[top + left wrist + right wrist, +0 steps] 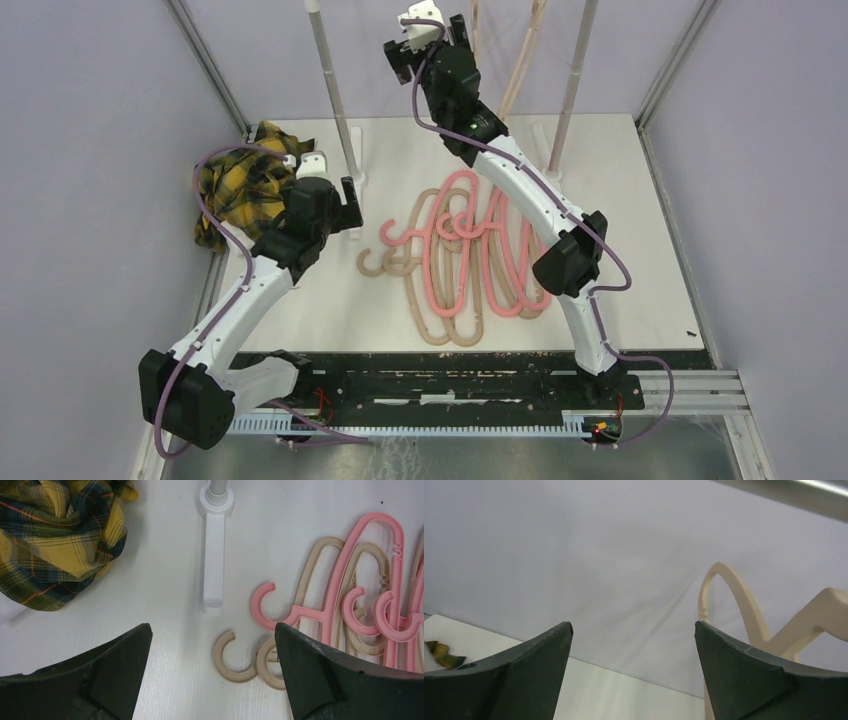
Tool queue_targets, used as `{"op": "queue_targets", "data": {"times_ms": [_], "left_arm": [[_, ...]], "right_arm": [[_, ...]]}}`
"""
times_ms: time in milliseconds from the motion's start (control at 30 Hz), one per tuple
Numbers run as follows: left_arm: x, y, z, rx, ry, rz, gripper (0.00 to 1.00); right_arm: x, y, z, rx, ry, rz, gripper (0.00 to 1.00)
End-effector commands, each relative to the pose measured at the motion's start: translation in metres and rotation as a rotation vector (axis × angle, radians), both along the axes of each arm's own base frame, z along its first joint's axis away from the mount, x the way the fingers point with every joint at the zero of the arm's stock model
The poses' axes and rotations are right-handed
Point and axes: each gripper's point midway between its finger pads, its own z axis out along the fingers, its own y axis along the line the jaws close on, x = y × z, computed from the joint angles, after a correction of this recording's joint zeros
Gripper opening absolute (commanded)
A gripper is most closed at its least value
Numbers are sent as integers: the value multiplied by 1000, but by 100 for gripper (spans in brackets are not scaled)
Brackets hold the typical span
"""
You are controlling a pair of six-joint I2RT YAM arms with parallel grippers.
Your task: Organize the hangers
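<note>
A tangle of salmon-pink and beige hangers [462, 252] lies on the white table [650, 200] at its middle. My left gripper [345, 212] hovers low just left of the pile, open and holding nothing. In the left wrist view it [211, 626] frames bare table, with a beige hook [232, 660] and a pink hanger [370, 570] to the right. My right gripper [432, 40] is raised at the back near hung beige hangers [525, 60]. It [633, 624] stands open and empty, a hanging beige hanger [734, 595] just to its right.
A yellow-black plaid cloth [245, 185] [55, 545] is bunched at the table's left edge. The rack's two uprights [332, 95] [570, 95] stand at the back, one white foot [214, 555] ahead of my left gripper. The metal rail [784, 490] crosses overhead. Purple walls enclose the table.
</note>
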Motion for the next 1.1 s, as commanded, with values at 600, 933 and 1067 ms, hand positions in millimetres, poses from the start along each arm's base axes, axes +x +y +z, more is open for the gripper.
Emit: {"op": "queue_targets", "data": {"times_ms": [600,933,1067], "left_arm": [[4,-8,-4,-7,-12,-57,100],[5,-12,-8,-21,1,-64,99],[5,-13,-10,-23,6,-66,99]], "right_arm": [[31,-193,36,195,-89,-388,100],[27,-275,26,253,-42,-509,100],[22,-301,16,289,-14,-528,100]]}}
